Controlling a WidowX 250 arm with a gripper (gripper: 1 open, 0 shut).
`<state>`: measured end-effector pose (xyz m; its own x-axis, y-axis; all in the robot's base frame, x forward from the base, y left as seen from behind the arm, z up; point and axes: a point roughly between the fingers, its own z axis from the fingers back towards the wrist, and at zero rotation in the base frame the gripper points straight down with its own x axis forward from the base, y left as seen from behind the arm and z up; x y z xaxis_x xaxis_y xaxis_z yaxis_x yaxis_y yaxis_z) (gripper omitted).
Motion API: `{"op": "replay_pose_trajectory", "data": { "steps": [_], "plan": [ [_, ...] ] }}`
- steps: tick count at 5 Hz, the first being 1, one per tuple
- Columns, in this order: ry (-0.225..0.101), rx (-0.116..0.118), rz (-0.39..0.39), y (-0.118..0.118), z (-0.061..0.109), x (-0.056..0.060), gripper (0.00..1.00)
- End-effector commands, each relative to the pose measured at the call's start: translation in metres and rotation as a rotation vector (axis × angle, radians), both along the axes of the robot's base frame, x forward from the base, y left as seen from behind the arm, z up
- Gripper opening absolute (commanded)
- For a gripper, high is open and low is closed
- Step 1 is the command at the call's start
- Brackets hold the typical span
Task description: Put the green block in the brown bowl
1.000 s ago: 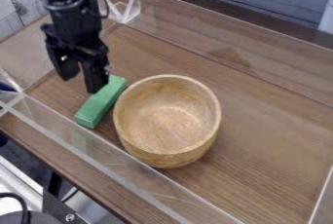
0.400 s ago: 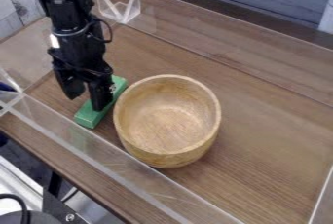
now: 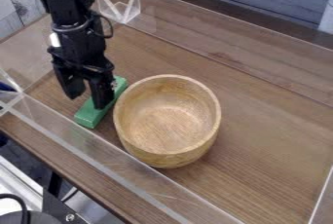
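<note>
The green block [image 3: 92, 112] lies flat on the wooden table just left of the brown bowl [image 3: 166, 120], nearly touching its rim. My black gripper [image 3: 82, 93] points straight down over the block's far half, open, with one finger [image 3: 99, 89] in front of the block and the other to its left. The fingers hide much of the block. Nothing lies inside the bowl.
A clear acrylic wall [image 3: 78, 145] runs along the near edge of the table, close to the block and bowl. A clear bracket [image 3: 125, 9] stands at the back left. Bare wooden table [image 3: 260, 82] stretches right of the bowl.
The gripper has come down over the green block and shifted slightly toward the near edge, its fingers still open. Block and bowl have not moved.
</note>
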<state>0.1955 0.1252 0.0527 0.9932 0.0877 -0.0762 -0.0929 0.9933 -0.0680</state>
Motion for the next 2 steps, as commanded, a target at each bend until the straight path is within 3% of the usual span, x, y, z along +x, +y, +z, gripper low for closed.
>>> {"op": "replay_pose_trajectory", "data": {
  "steps": [1, 2],
  "plan": [
    [-0.067, 0.04, 0.008, 0.007, 0.0202, 0.0112, 1.0],
    [-0.065, 0.038, 0.014, 0.0089, 0.0169, 0.0123, 1.0]
  ]
}}
